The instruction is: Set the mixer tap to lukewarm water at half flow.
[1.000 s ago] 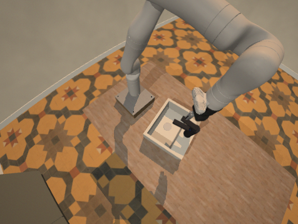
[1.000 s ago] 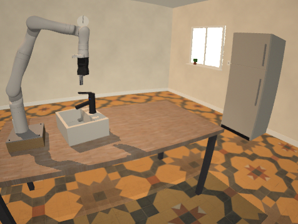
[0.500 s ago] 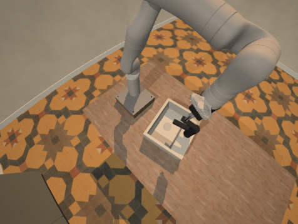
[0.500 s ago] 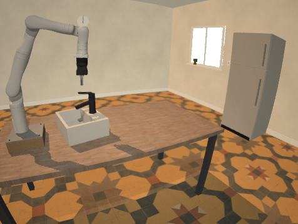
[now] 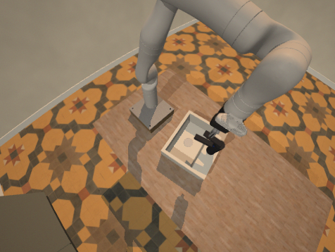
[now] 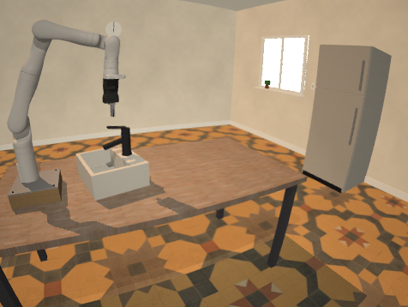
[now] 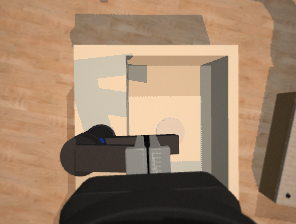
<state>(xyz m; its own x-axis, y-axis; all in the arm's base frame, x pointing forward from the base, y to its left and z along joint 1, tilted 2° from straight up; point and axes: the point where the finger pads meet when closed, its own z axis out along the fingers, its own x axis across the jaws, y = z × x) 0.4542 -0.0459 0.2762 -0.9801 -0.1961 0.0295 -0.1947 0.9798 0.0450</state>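
A black mixer tap (image 6: 124,141) stands on the rim of a cream basin (image 6: 112,171) on the wooden table. Its lever (image 6: 117,128) lies flat, pointing out over the spout (image 6: 112,145) and the basin. My gripper (image 6: 112,112) is shut and empty, hanging straight down a short way above the lever without touching it. In the wrist view the shut fingers (image 7: 148,159) sit over the lever, with the tap body (image 7: 85,152) to the left and a blue dot (image 7: 101,141) on it. From above, the gripper (image 5: 210,134) is over the tap (image 5: 214,146).
The arm's base block (image 6: 35,189) stands on the table left of the basin. A drain circle (image 7: 170,129) shows in the basin floor. A fridge (image 6: 345,116) stands far right, off the table.
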